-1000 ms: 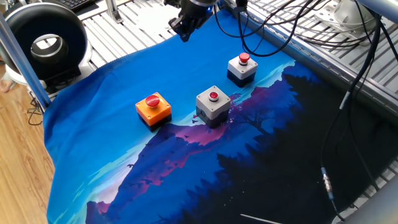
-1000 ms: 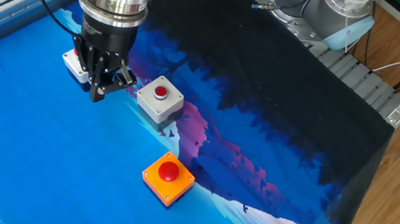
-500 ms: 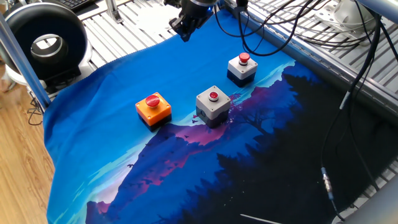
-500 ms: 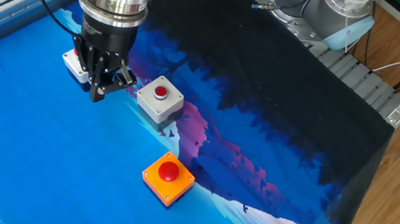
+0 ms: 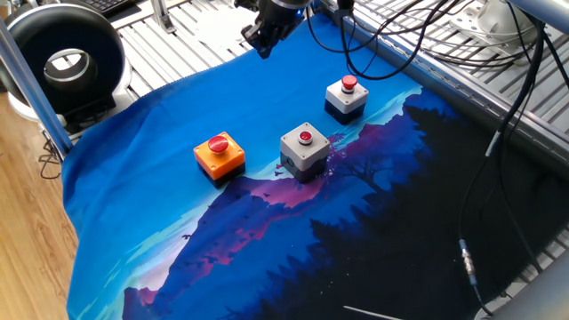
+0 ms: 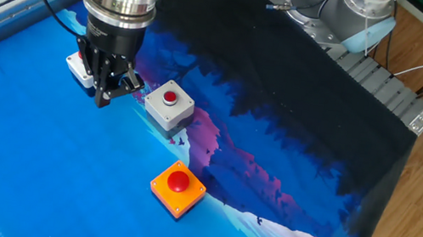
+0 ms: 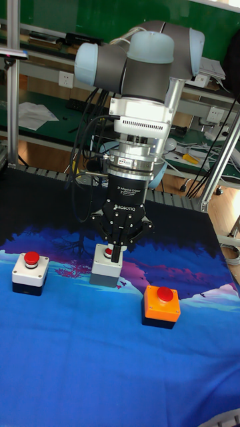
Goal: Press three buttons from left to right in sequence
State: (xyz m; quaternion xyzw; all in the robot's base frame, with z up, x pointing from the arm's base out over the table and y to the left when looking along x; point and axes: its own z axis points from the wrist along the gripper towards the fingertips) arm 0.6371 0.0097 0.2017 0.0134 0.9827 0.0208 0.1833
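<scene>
**Gripper above the cloth, three buttons in a triangle**

The gripper hangs from the arm with its fingers pointing down at the blue cloth. The fingertips appear pressed together, with no visible gap in the tall fixed view or the other fixed view; they grasp nothing. In one fixed view only the lower part of the gripper enters at the top edge.

The three buttons stand in a triangle on the cloth, apart from one another. The grey box sits well below the fingers; in the tall fixed view the fingertips overlap its red cap, so the grey box lies directly behind them there. Whether the tips touch anything cannot be told; in one fixed view they hang well clear of the grey box. The white box is partly hidden behind the fingers in the other fixed view, and stands clear to one side in the tall fixed view. The orange box lies farthest from the fingers, on the opposite side of the grey one.

Cables trail from the arm over a slatted metal table.
</scene>
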